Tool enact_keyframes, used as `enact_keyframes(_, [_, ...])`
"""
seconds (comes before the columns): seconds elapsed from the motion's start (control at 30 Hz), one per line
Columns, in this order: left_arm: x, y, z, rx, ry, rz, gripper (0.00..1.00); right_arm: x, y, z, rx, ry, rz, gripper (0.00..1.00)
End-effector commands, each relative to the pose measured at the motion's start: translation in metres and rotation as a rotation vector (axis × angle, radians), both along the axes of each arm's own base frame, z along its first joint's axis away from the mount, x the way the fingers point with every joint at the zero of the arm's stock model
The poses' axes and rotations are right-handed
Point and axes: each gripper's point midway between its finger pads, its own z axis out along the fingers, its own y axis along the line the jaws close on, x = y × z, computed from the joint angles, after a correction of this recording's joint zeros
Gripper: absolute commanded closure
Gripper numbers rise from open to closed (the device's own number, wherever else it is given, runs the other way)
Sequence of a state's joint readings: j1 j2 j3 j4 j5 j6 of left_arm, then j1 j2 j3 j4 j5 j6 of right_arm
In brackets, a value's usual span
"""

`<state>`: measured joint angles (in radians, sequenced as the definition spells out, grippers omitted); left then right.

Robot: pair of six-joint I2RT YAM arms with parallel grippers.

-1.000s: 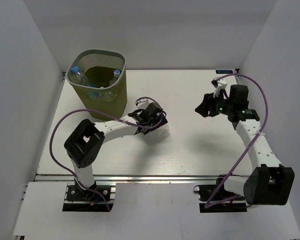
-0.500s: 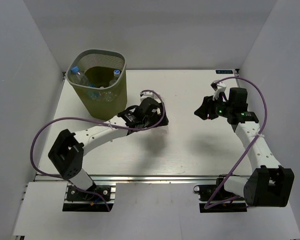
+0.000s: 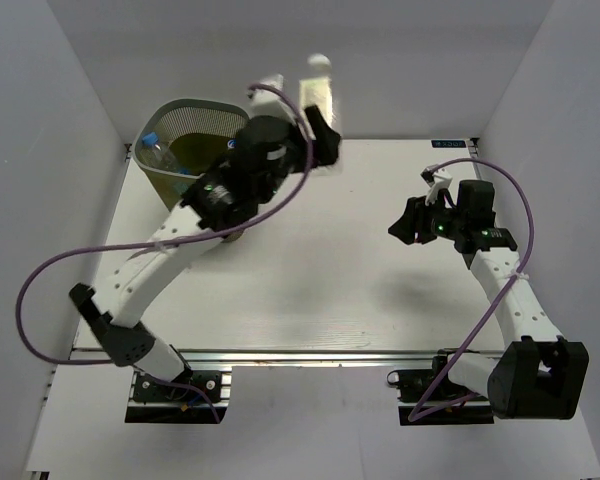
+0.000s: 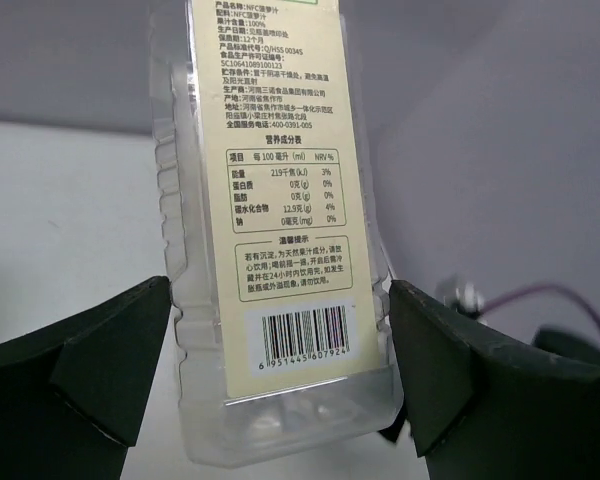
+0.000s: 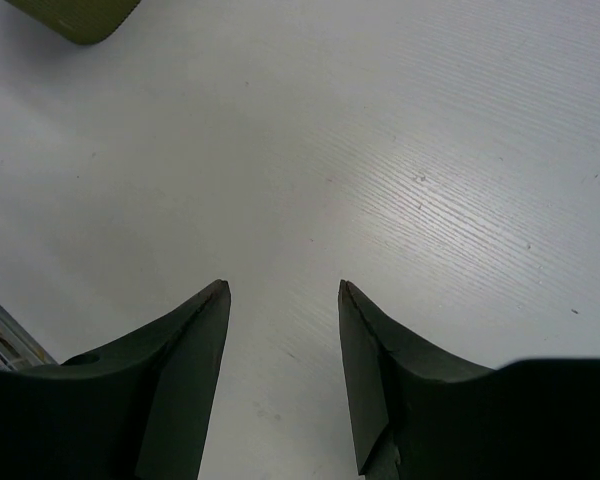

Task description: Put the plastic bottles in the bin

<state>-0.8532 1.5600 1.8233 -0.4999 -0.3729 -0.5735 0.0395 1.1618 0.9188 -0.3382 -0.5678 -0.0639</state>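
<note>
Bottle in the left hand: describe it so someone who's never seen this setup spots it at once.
Start at the olive-green mesh bin at the far left of the top view; the left arm reaches up just right of it. Its hand grips a clear bottle. Unlike the bottles in the bin, it is held in the air and has a cream label with a barcode.

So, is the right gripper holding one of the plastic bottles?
No, the right gripper holds nothing: only the white table shows between its parted fingers.

Clear bottle [image 4: 280, 200] with cream label, olive-green mesh bin [image 3: 160, 182], white table [image 3: 330, 270], black right gripper [image 5: 283, 290]
</note>
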Motion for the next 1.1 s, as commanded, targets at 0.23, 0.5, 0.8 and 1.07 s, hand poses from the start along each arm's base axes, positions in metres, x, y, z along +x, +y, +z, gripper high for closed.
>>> enact_keyframes(0.23, [-0.008, 0.216, 0.086, 0.095, -0.158, 0.791, 1.00, -0.004, -0.001, 0.001, -0.011, -0.046, 0.020, 0.46])
enact_keyframes(0.5, [0.016, 0.250, 0.045, 0.225, -0.100, 0.954, 0.98, -0.007, 0.003, 0.000, 0.003, -0.038, 0.035, 0.46])
enact_keyframes(0.8, [0.078, 0.272, 0.000, 0.275, 0.016, 0.983, 0.58, -0.018, 0.000, -0.001, -0.021, -0.051, 0.042, 0.39])
enact_keyframes(1.07, [0.081, 0.268, 0.014, 0.286, 0.009, 0.904, 0.00, -0.025, 0.002, -0.009, -0.020, -0.028, 0.065, 0.10])
